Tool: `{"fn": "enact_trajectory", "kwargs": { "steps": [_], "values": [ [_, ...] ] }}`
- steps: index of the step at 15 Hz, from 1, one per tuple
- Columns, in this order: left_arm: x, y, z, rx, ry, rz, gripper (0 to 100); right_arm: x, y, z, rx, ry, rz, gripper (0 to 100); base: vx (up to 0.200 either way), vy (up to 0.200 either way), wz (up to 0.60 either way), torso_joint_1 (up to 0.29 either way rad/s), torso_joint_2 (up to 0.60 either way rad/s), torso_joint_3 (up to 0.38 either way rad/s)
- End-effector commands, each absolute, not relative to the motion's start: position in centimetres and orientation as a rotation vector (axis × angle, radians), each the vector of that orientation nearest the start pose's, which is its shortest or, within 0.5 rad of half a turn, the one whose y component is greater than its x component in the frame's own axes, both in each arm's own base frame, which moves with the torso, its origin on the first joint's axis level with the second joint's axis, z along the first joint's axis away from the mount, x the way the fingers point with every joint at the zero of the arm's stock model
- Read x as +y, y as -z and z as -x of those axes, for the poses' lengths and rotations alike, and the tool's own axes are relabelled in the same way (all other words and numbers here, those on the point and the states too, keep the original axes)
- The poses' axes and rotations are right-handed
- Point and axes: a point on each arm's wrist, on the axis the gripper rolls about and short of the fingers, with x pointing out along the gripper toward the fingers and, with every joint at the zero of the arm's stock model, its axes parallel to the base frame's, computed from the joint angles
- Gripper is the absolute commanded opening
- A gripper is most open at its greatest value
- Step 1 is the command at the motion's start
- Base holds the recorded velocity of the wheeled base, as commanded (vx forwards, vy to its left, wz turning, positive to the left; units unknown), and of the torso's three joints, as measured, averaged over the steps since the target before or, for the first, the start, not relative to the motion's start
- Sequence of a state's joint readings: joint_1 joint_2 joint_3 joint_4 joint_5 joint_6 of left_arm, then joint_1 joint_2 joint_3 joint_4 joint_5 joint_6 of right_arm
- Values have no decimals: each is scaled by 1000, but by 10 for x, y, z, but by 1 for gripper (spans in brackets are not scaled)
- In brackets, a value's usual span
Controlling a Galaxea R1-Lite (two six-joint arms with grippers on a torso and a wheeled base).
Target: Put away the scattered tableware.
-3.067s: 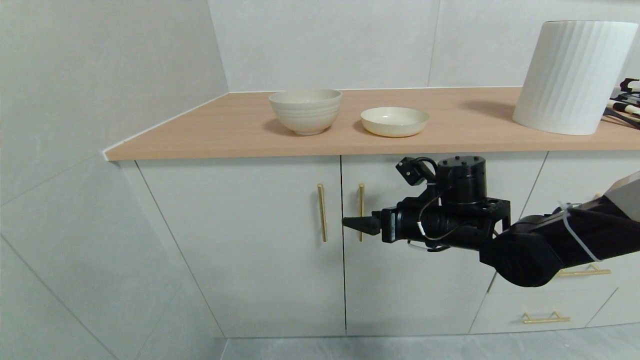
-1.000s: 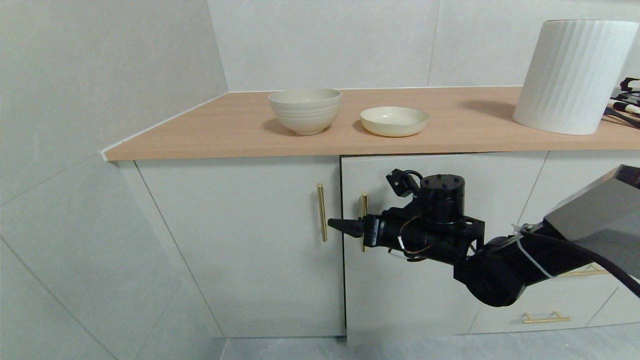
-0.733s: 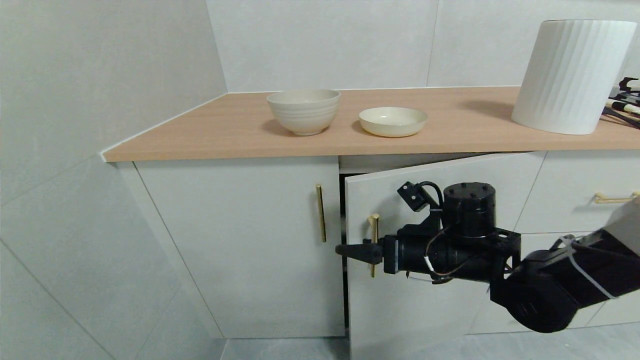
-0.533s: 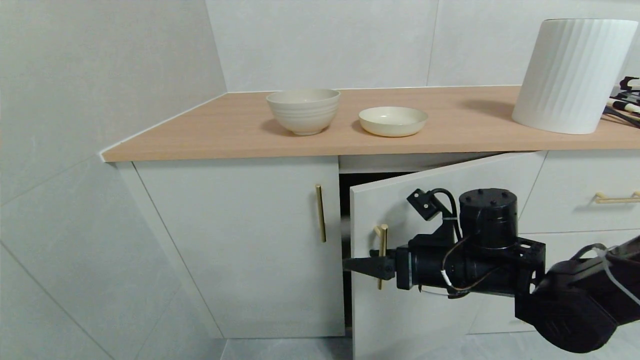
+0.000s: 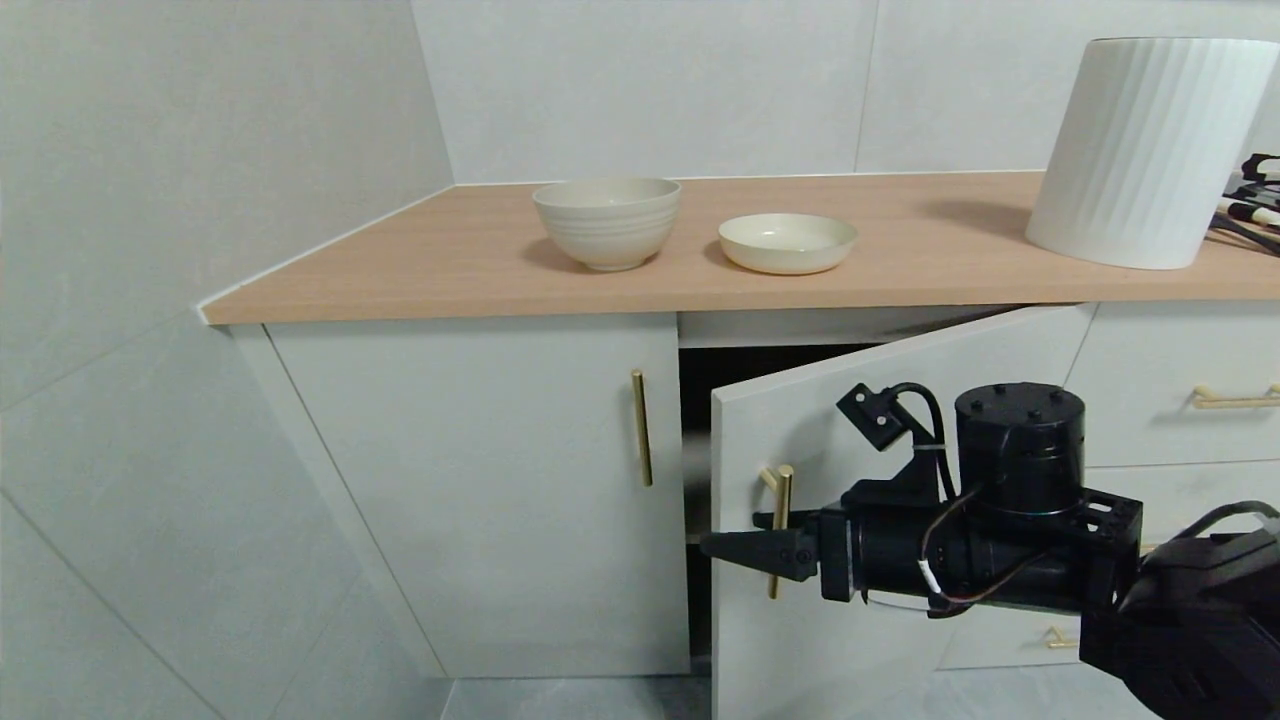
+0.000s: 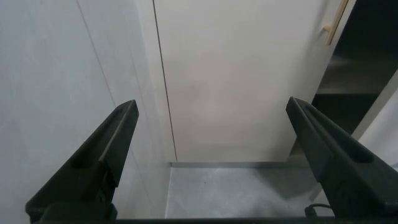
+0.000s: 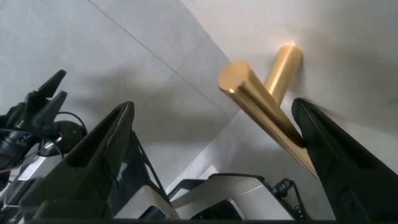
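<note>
Sitting side by side on the wooden counter (image 5: 450, 265), near its left end, are the two pieces of tableware: a bowl (image 5: 607, 220) and a dish (image 5: 787, 241). The bowl is the taller of the two: deep, round and pale greyish cream, with faint ridges running round its outer wall and a narrow foot. The dish, just to its right and apart from it, is low and shallow, a warmer cream with a glossy inside. Both stand upright, and no arm touches either. Below them the right door (image 5: 800, 420) of the cabinet stands ajar, swung out at its left edge so that a dark gap shows between it and the shut left door (image 5: 480, 480). The right gripper (image 5: 730, 548) lies level in front of the open door, pointing left, at the door's brass handle (image 5: 782, 495). In the right wrist view its fingers (image 7: 99, 162) are spread wide with the bar between them, close against one finger — whether it touches I cannot tell. The pincer is released, not clamped on the bar. The left gripper (image 6: 211, 104) is likewise spread wide with nothing between its fingers, facing the lower part of the left door and the grey floor. Farther right on the counter stands a tall white ribbed container (image 5: 1150, 150), well apart from the dish.
</note>
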State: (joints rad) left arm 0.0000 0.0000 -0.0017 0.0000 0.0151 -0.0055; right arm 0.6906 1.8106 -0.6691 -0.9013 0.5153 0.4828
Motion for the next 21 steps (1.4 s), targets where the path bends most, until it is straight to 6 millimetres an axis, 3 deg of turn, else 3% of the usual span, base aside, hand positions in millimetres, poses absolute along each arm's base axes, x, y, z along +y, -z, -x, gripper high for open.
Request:
{"fn": "enact_trajectory", "kwargs": {
  "steps": [1,5,8,9,10,11,13,15,16,18,19,21],
  "values": [
    [0,-75,23,0,-15,0,100,203,-145,-228,510,-1121,-400,100,0,0,0,0,0,0],
    [0,-76,23,-1,-12,-32,100,202,-144,-227,500,-1126,-399,100,0,0,0,0,0,0],
    [-4,-125,38,-105,175,-35,100,205,-143,-226,510,-1134,-398,100,0,0,0,0,0,0],
    [-4,-127,38,-103,183,-35,100,205,-143,-226,509,-1134,-396,100,0,0,0,0,0,0],
    [-7,-166,33,31,347,-11,100,207,-140,-226,517,-1132,-396,100,0,0,0,0,0,0],
    [-9,-184,22,92,434,5,100,207,-140,-227,517,-1132,-396,100,0,0,0,0,0,0],
    [-12,-214,-21,226,580,56,100,209,-133,-229,540,-1125,-392,100,0,0,0,0,0,0],
    [-18,-228,-75,348,668,103,100,212,-129,-232,521,-1129,-393,100,0,0,0,0,0,0],
    [-24,-227,-101,398,704,138,100,212,-130,-232,506,-1132,-396,100,0,0,0,0,0,0],
    [-32,-223,-125,424,737,170,100,212,-130,-232,506,-1132,-396,100,0,0,0,0,0,0],
    [-46,-214,-155,463,775,223,100,211,-128,-232,513,-1130,-394,100,0,0,0,0,0,0],
    [-60,-197,-168,536,811,301,100,211,-124,-230,527,-1129,-391,100,0,0,0,0,0,0]
  ]
}}
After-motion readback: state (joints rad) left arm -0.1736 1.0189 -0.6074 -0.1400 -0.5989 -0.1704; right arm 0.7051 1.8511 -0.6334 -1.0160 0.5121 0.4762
